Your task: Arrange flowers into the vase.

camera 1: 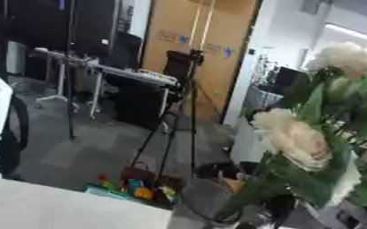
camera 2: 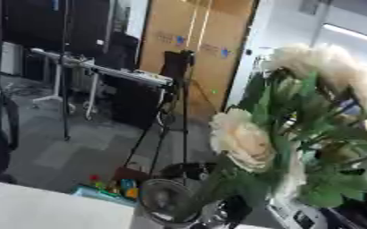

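Observation:
A bunch of cream flowers (camera 1: 296,138) with green leaves (camera 2: 296,112) fills the right side, close to the camera. Another cream bloom (camera 1: 345,57) sits higher up at the right. The green stems (camera 1: 253,192) slant down to the left toward the mouth of a clear glass vase (camera 2: 164,201) at the bottom edge. I cannot tell whether the stem ends are inside it. A dark shape (camera 2: 235,209) beside the stems is too blurred to make out. Only my right hand shows in both views.
A white table top (camera 1: 61,210) lies askew in the lower left corner. Beyond its edge are a grey floor, a black tripod (camera 1: 171,125), small colourful things on the floor (camera 1: 132,188), and desks in front of a wooden door.

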